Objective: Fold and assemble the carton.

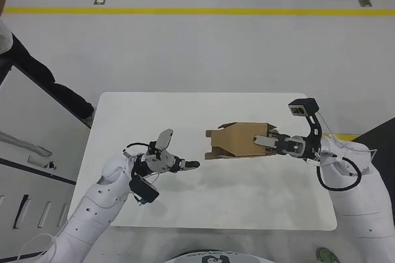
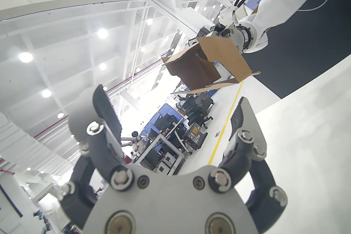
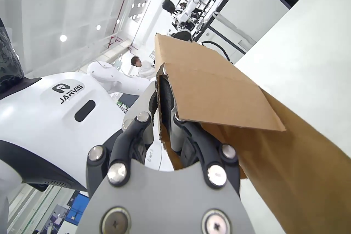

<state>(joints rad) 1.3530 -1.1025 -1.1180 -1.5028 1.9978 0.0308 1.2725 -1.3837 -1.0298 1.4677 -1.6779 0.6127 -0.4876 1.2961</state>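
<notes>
Carton [image 1: 238,139] sits clamped by one wall in the right gripper [image 1: 258,140] over the desk [image 1: 250,197]; left gripper [image 1: 181,150] is spread wide, empty, well apart, carton straight ahead.

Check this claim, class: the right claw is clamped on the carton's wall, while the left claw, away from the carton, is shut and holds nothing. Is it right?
Not quite. The left claw is open, not shut: the left wrist view shows its fingers spread apart, holding nothing. The right claw does clamp the carton by its wall.
</notes>
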